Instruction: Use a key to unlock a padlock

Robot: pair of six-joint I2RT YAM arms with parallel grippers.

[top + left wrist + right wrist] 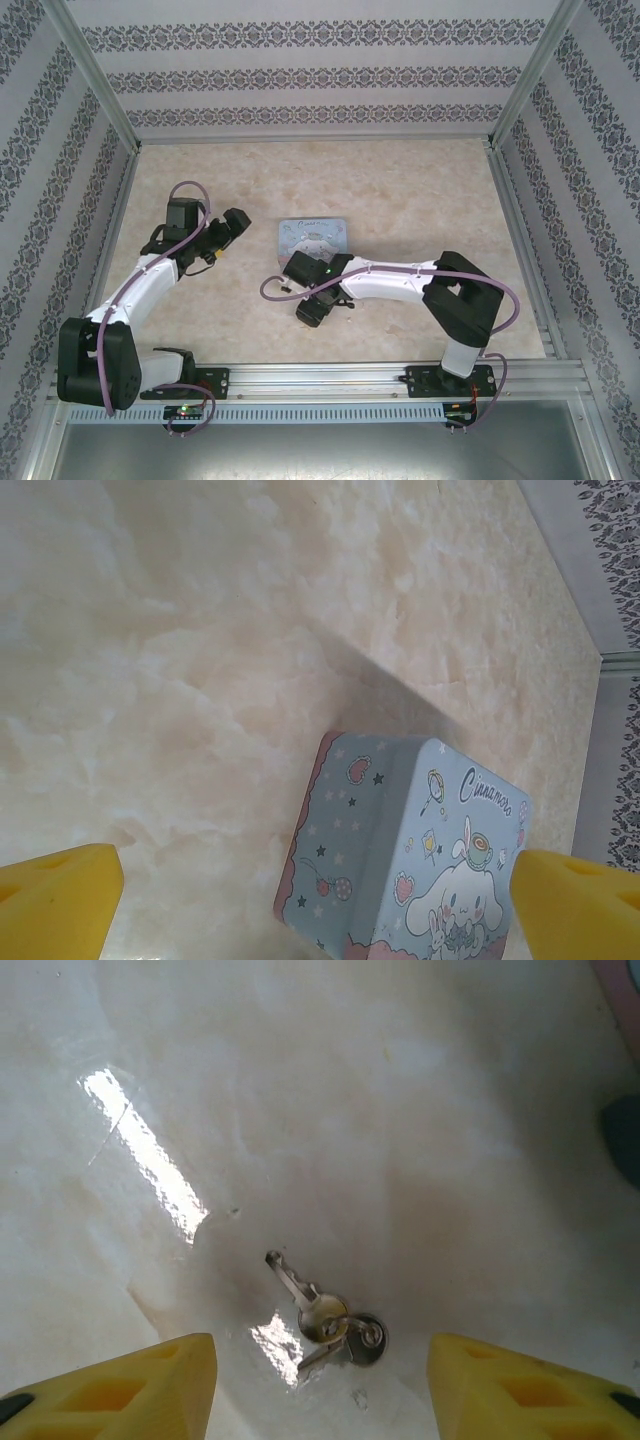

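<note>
Overhead rear view; wrist views close over table (420,190)

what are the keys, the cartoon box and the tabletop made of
Keys: likely metal, silvery with bright glints. Box: probably printed tin, smooth with a slight sheen, though the look leaves it open. Tabletop: glossy marble-look surface, mirroring a light streak.
</note>
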